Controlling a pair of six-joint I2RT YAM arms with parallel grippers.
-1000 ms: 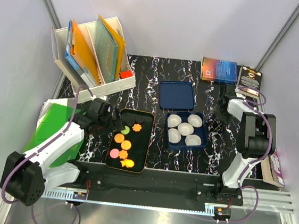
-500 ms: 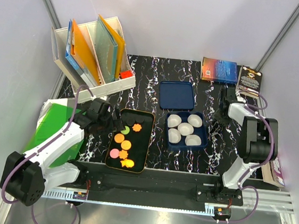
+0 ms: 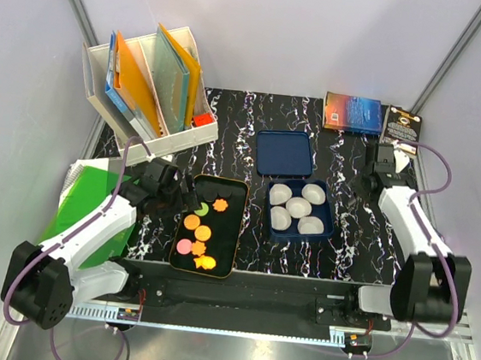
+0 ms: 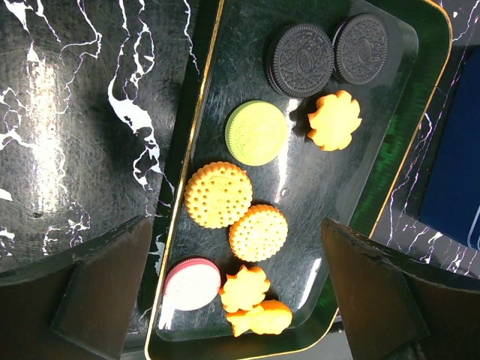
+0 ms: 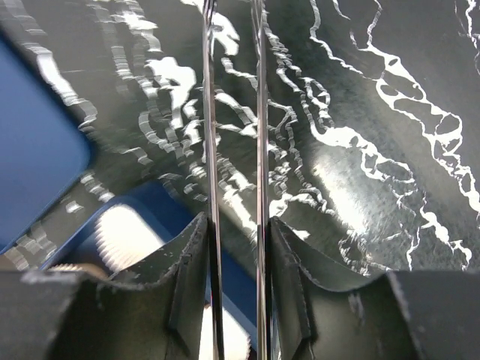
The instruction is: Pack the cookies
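Observation:
The cookies lie on a black gold-rimmed tray [image 3: 240, 199]: green [image 4: 256, 133], pink [image 4: 192, 283], round orange [image 4: 218, 194], leaf-shaped orange [image 4: 334, 120] and two dark sandwich ones [image 4: 300, 58]. My left gripper [image 4: 234, 225] hovers open over the tray's left side [image 3: 189, 197], its fingers clear of every cookie. My right gripper [image 5: 235, 221] is at the right of the blue box [image 3: 333, 217], near the back [image 3: 374, 173]. It is partly closed on thin metal tongs [image 5: 259, 112], whose two blades run between its fingers. The blue box holds several white cup liners [image 3: 299, 207].
The blue lid [image 3: 284, 153] lies behind the box. A white file holder [image 3: 151, 85] stands back left, and two books [image 3: 353, 112] lie back right. A green folder [image 3: 84, 194] lies left of the tray, and another book [image 3: 444, 270] at the right edge.
The right arm has swung out to the right, carrying its gripper slightly right, and its jaws have narrowed. The left arm and the cookies have not moved.

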